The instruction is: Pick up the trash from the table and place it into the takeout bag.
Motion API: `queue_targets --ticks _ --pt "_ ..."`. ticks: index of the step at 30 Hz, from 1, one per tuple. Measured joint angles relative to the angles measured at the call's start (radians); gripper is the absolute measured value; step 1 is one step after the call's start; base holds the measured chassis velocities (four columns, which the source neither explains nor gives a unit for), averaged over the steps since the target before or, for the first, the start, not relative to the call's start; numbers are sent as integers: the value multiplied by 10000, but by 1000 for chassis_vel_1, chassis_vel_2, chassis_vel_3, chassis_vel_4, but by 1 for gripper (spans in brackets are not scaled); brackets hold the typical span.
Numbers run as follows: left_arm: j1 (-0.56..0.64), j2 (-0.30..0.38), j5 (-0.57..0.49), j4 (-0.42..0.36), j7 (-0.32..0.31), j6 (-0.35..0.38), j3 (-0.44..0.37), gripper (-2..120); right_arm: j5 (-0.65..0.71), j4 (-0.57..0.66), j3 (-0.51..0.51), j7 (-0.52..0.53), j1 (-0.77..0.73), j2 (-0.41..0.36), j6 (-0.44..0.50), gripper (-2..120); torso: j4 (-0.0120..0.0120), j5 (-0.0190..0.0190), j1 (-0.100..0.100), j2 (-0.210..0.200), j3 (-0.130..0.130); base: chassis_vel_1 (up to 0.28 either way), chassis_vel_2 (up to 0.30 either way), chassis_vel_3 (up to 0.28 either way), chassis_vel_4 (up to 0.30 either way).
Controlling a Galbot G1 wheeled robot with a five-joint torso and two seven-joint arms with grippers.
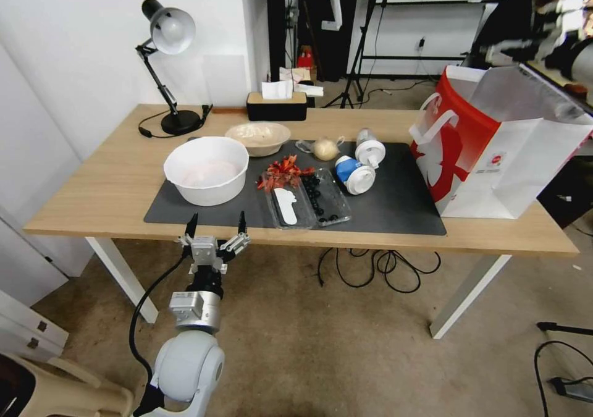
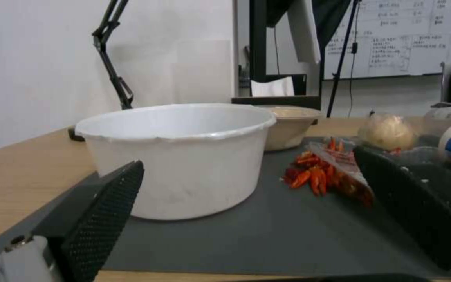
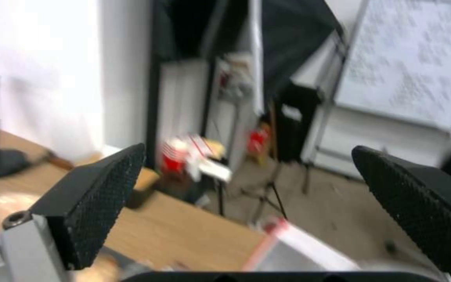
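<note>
From the head camera, the left claw [image 1: 216, 224] hangs at about 7 o'clock, just off the near edge of the counter [image 1: 111, 182], its two dark fingers spread wide with nothing between them. On the dark grey mat [image 1: 395, 204] sit the large white bowl [image 1: 207, 170] at 10 o'clock from the middle, the shallow beige bowl [image 1: 258, 138] just behind it, and the dried red chillies [image 1: 283, 173] beside the clear tray of black berries [image 1: 307, 199]. The clear bag with a beige lump [image 1: 324, 148] lies near the mat's far edge; the clear white-lidded cup [image 1: 369, 148] and the blue-and-white cup [image 1: 354, 174] lie on their sides next to each other. The takeout bag [image 1: 488, 145] stands open at 3 o'clock (partly on the mat, partly on bare wood). A desk lamp [image 1: 167, 65] and a tissue box [image 1: 277, 103] stand along the far edge.

The left wrist camera looks level across the mat: one black textured finger [image 2: 105, 211] in front of the white bowl, the beige bowl behind it, dried red chillies beside the tray.

The right wrist camera shows the right claw [image 3: 257, 203] held high, fingers wide apart and holding nothing, over the counter's far edge, the room beyond blurred.
</note>
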Motion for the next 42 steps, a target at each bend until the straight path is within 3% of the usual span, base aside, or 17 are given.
queue_targets --ticks 5,6,8,10,12,18,21,26,29,31,33,38,42 --pt "-33 -13 -25 0 -1 0 -6 100 558 1394 1251 354 -1299 -534 717 100 -3 1 0 0 0 0 0 0 0" --pt "-36 -19 -41 -1 -3 0 -16 100 686 1940 2099 506 -2307 -666 1053 100 -7 -1 0 1 -1 0 0 0 0" --pt "13 -40 -66 -40 -3 -13 -83 100 721 2529 2592 657 -3352 -680 1371 100 -15 2 -2 1 -1 0 0 0 0" --pt "215 -108 -62 -157 -4 -63 -275 100 720 2873 2705 820 -3897 -448 1640 100 -11 5 -3 0 0 0 0 0 0" --pt "524 -184 -34 -359 -15 -225 -567 100 669 3505 2937 977 -4812 -45 2088 100 12 8 -1 -1 3 0 0 0 0" --pt "643 -167 -31 -494 -23 -271 -684 100 -28 4645 3835 1248 -7487 639 3129 100 -3 4 -1 0 2 0 0 0 0" --pt "680 -140 -37 -536 -24 -273 -677 100 -1041 5207 4452 1299 -9282 1410 3479 100 -3 5 -1 0 1 0 0 0 0" --pt "711 -103 -58 -550 -26 -273 -665 100 -2017 5432 4811 1312 -10667 2120 3832 100 -2 3 -1 -2 2 0 0 0 0" --pt "741 -67 -128 -551 -29 -277 -656 100 -3569 5400 5291 1278 -12302 3044 4615 100 -1 0 -1 -2 1 0 0 0 0" --pt "742 -66 -148 -551 -30 -283 -643 100 -3952 5386 5337 1259 -12680 3262 4822 100 -2 4 0 -2 1 0 0 0 0" --pt "738 -70 -175 -536 -30 -299 -608 100 -5236 5280 5357 1155 -13753 3952 5388 100 -2 3 0 -1 1 0 0 0 0" --pt "730 -73 -204 -516 -23 -329 -538 100 -6376 5053 5088 1192 -14740 4819 5907 100 -6 4 0 -1 1 0 0 0 0" --pt "745 -68 -211 -485 -12 -398 -481 100 -7410 4468 4599 1024 -15510 6014 6866 100 -3 4 0 -2 2 0 0 0 0"
